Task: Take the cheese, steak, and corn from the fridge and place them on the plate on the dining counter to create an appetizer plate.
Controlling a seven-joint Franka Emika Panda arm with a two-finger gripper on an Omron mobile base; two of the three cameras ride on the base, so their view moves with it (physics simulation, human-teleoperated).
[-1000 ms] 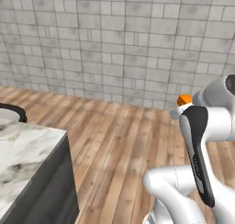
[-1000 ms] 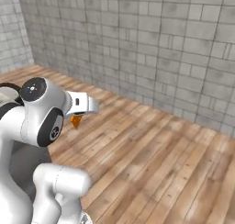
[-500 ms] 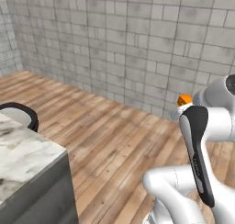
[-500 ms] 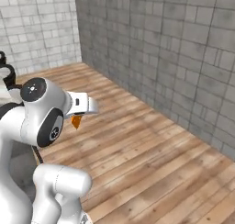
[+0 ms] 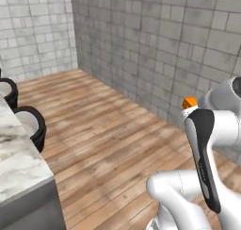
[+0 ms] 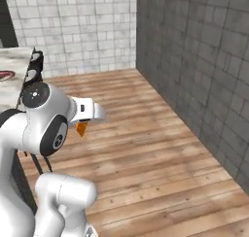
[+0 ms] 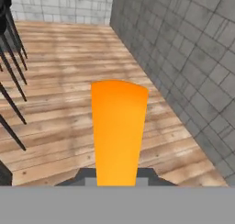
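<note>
My gripper (image 7: 118, 176) is shut on the cheese (image 7: 118, 131), an orange wedge that stands up between the two dark fingertips in the hand view. From the right base the cheese (image 6: 81, 128) hangs just under the white hand, over the wood floor. From the left base only its orange tip (image 5: 189, 102) peeks above the arm. The marble dining counter (image 6: 14, 61) lies at the far left, and a reddish patch at its edge looks like the plate (image 6: 4, 76). The fridge, steak and corn are out of view.
Black stools (image 5: 30, 125) stand along the dining counter (image 5: 19, 170), and their thin dark legs (image 7: 11, 58) cross the left of the hand view. Grey brick walls (image 6: 194, 61) meet in a corner ahead. Wood floor (image 5: 108, 139) stretches between counter and wall.
Both base views have swung round, so the base has moved: the wall corner, the stools and more of the counter have come into the picture. The cheese stays gripped.
</note>
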